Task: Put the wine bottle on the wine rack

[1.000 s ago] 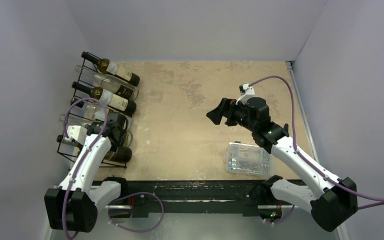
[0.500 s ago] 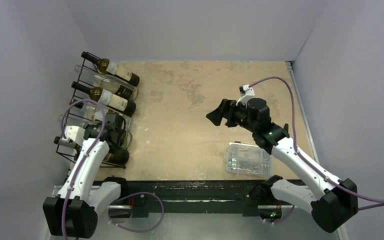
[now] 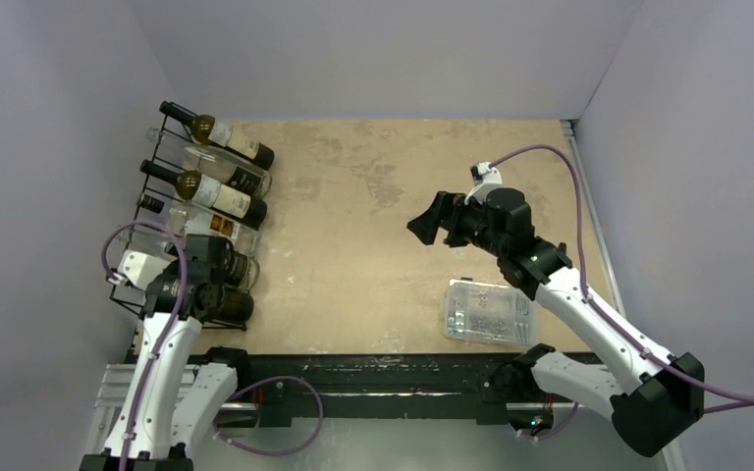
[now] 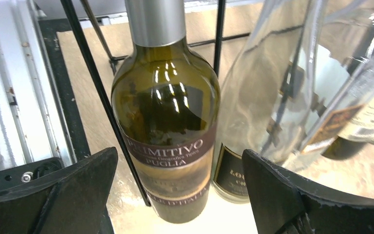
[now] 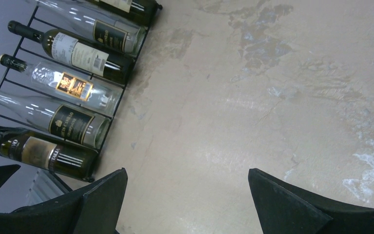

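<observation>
Closest, note the left gripper (image 4: 180, 161), fingers spread wide, flanking but not clamping the wine bottle (image 4: 168, 122). Lies in the nearest cell of the wine rack (image 4: 85, 73), just beside a clear glass bottle (image 4: 272, 87). Risks clipping its shoulder or a wire on pulling away, jolting it loose. Farther off, note the right gripper (image 5: 186, 171), fingers likewise apart, holding nothing, above the table (image 5: 253, 97). Shows label and wire at both wrists; gives the clear plastic box (image 3: 489, 311) only from above.
</observation>
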`<state>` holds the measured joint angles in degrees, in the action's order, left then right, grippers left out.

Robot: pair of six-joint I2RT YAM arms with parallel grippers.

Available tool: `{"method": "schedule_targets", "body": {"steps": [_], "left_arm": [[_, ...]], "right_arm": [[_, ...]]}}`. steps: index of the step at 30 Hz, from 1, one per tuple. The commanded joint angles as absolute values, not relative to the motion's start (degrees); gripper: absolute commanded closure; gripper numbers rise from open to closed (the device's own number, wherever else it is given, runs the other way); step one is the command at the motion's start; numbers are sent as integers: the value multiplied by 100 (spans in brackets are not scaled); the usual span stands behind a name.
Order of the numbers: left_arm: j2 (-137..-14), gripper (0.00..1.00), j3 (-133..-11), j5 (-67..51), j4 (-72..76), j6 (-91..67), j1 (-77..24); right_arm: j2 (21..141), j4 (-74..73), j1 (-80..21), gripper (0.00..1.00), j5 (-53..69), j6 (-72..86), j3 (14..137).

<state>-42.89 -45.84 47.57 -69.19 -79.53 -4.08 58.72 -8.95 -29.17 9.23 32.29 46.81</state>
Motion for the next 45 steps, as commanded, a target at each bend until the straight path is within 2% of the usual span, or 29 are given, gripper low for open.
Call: {"method": "schedule_targets", "body": {"steps": [1, 5, 10, 16, 26, 37, 45], "left_arm": [[-3982, 0, -4999, 4201, -6759, -7424, -361], [-3767, 0, -5367, 3910, -6590, -6865, -361], [-3533, 1, -5861, 3453, -5837, -5328, -362], [-3032, 1, -6015, 1549, -4093, -3340, -370], [-3232, 0, -6944, -1187, -3475, -1909, -372], [-3307, 0, -8122, -1108, -3825, -1563, -510], [-3084, 0, -8276, -701, -3827, -1508, -514]], "right_arm": [[5733, -1134, -2877, 1, 636, 2925, 5256], [5634, -1436, -2878, 1, 403, 2727, 5530], [5445, -1881, -2883, 1, 36, 2463, 6001], [5121, -2377, -2882, 1, -359, 2093, 6610], [4237, -2565, -2877, 1, -937, 1488, 7296], [3148, -2109, -2883, 1, -1765, 1330, 7453], [3181, -2164, -2883, 1, -2278, 1397, 7772]]}}
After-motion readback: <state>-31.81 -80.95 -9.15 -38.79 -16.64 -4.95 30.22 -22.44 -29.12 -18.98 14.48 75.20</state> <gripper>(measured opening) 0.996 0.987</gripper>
